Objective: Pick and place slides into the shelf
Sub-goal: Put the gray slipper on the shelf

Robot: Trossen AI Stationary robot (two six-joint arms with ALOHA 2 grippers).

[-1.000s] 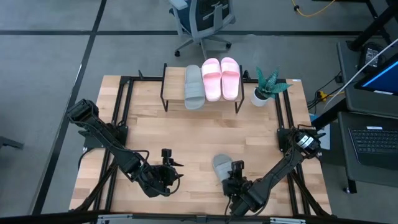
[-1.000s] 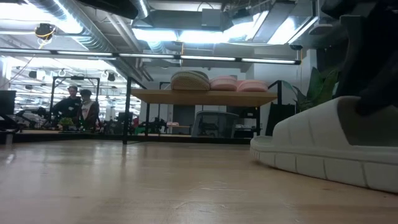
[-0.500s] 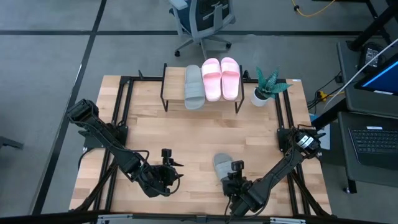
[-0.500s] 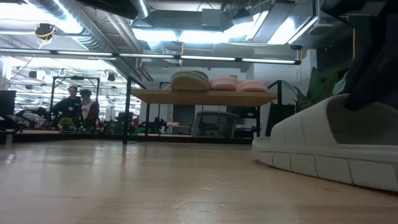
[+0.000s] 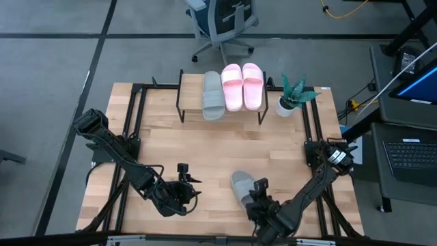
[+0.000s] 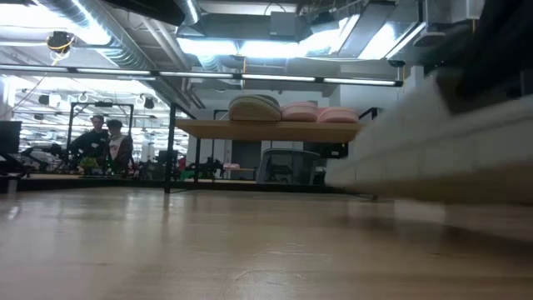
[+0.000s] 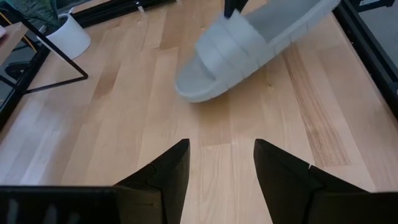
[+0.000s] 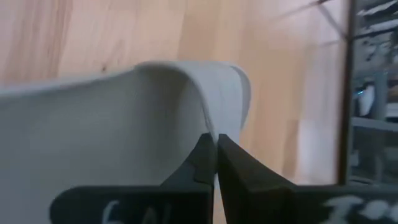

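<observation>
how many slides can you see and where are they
4. A grey slide and two pink slides lie side by side on the shelf. Another grey slide is near the table's front edge, pinched by the right gripper.

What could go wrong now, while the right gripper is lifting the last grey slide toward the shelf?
1. The right gripper pinches only a thin edge of the grey slide, which hangs tilted; it may slip out.
2. The shelf already holds three slides; the free space lies left of the grey one, so a poor placement could push that slide.
3. The left gripper waits open nearby, and the arms could touch.
</observation>
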